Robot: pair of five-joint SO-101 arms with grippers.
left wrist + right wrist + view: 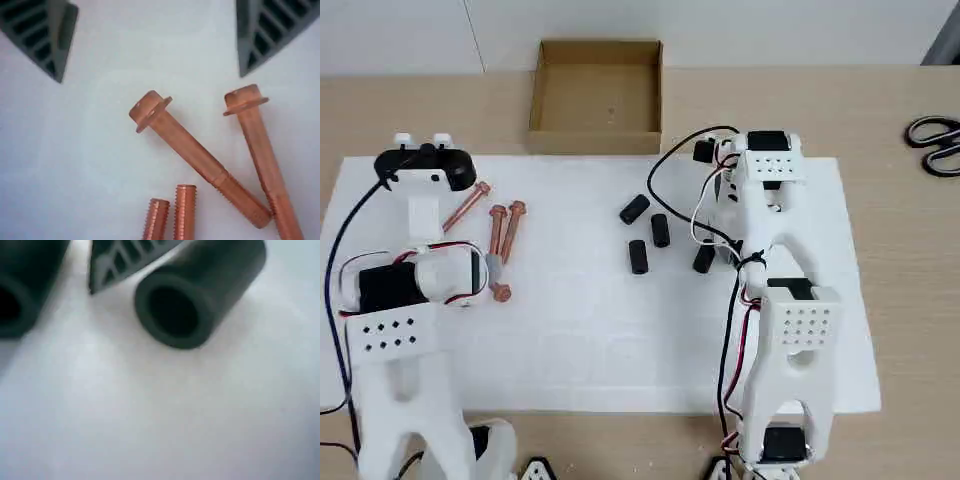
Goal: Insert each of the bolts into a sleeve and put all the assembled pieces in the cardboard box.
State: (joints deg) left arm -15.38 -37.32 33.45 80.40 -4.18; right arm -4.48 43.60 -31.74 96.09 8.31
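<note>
Four copper-coloured metal bolts (498,232) lie loose on the left part of a white foam mat (600,340). Two lie side by side, one slants away next to them, and a fourth shows partly beside the left arm. The left tool (150,75) hangs above them with its dark fingers (45,37) spread wide apart, touching no bolt. Near the mat's middle lie four short black cylindrical sleeves (660,230), hollow and on their sides, near one another but not touching. The right tool (120,257) sits low among these sleeves, just beside one of them; whether it is apart or together cannot be told. The open brown cardboard box (595,140) stands on the wooden desk (880,110) just beyond the mat's far edge. A pair of black-handled scissors (935,140) lies near the desk's right edge.
</note>
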